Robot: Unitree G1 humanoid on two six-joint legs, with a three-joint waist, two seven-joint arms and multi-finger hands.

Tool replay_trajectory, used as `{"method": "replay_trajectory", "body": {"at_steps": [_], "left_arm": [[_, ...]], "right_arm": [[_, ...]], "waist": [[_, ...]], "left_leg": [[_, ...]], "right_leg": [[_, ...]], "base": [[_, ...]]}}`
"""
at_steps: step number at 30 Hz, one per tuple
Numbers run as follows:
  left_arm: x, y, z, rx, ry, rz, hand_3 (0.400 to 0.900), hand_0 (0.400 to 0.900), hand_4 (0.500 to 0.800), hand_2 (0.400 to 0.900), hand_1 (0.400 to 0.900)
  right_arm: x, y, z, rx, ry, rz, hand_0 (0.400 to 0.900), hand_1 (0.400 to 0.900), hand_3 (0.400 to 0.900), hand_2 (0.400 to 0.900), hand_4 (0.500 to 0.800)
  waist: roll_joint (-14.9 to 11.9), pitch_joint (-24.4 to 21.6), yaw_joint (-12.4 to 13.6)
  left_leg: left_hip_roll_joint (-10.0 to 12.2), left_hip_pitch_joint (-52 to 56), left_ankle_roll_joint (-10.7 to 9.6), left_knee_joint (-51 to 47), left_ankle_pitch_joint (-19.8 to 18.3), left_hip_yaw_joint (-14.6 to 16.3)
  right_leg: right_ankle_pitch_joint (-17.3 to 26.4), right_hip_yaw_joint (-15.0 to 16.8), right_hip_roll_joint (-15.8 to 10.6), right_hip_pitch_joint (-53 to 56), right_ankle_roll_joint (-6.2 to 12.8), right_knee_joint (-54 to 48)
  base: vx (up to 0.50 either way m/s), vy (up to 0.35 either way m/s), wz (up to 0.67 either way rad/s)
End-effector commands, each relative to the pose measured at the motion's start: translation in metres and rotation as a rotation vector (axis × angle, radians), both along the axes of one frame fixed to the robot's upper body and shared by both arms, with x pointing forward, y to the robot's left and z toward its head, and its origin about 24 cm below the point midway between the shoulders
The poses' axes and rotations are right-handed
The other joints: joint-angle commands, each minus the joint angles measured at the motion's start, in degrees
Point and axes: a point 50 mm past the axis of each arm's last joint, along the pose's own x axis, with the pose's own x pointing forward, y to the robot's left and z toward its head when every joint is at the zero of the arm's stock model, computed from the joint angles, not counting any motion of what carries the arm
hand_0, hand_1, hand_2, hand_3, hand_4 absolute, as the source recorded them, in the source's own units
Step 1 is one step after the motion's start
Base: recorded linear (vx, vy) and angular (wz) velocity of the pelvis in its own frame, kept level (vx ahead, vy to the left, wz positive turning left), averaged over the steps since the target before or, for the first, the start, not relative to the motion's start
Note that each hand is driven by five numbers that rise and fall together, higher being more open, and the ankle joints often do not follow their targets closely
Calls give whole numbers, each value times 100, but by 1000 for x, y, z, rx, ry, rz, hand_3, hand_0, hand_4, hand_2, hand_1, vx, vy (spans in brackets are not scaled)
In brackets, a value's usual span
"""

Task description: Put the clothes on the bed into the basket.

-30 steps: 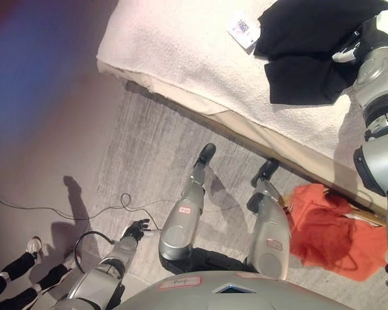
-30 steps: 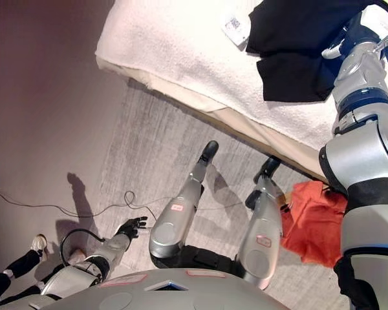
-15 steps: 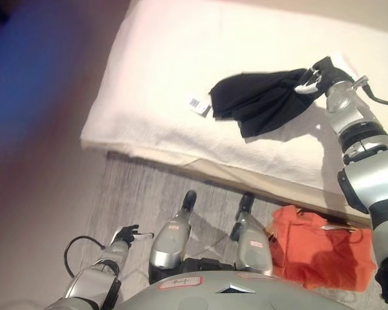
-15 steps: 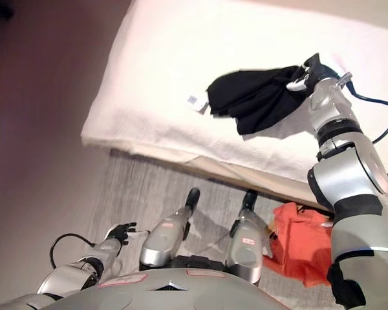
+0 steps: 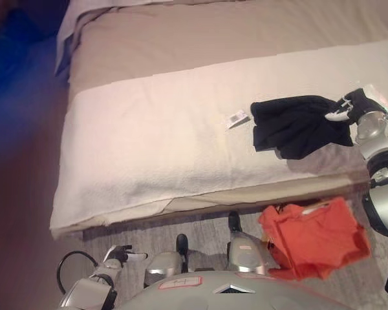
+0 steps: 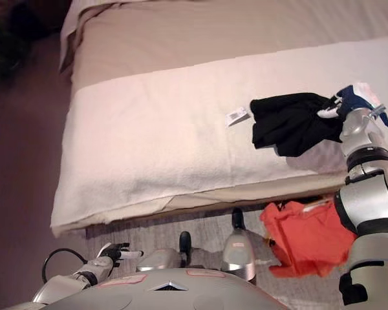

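A black garment (image 5: 297, 126) hangs bunched from my right hand above the white blanket of the bed (image 5: 161, 142), near the bed's front edge at the right. A small white tag (image 5: 236, 118) sticks out at its left end. My right hand (image 5: 350, 106) is at the garment's right end, with its fingers curled on the cloth's edge. My left hand (image 5: 119, 253) hangs low at the lower left above the floor, fingers relaxed and empty. An orange cloth (image 5: 313, 236) lies heaped on the floor at the lower right, just in front of the bed. I cannot make out a basket clearly.
The bed fills the upper part of the view, with a tan sheet (image 5: 213, 39) beyond the white blanket and a white cover draped at the far left corner. Grey floor (image 5: 200, 223) shows along the bed's front edge.
The whole picture has shifted, so the camera has moved and more of the bed shows. My right hand holds up the black garment, which now looks more bunched. My left hand stays low.
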Motion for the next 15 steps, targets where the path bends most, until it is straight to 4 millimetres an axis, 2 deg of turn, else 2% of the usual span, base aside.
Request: {"method": "replay_trajectory", "body": {"at_steps": [1,11,15], "left_arm": [[-26,36,9,107,106,2,900,900,800,900,900],[-33,28,5,72,129,-9,900,900,800,900,900],[-31,25,4,65,128,-32,900,900,800,900,900]], "right_arm": [[-1,-23,61,-82,-202,-9,400,400,400,400,500],[-37,-37,52,-139,-204,66,400,400,400,400,500],[-47,-41,43,-136,-171,70,400,400,400,400,500]], "waist": [[-49,-171,-96],[1,-118,-524],[-12,-64,-570]], "left_leg": [[4,-143,-28,-35,-60,-34],[36,65,-9,-35,-172,357],[35,130,5,-35,-199,456]], "right_leg": [[-89,29,-24,-42,287,370],[-80,398,133,-97,306,414],[-89,510,166,-109,316,448]], "base": [[29,24,-25],[16,20,-26],[6,9,-18]]}}
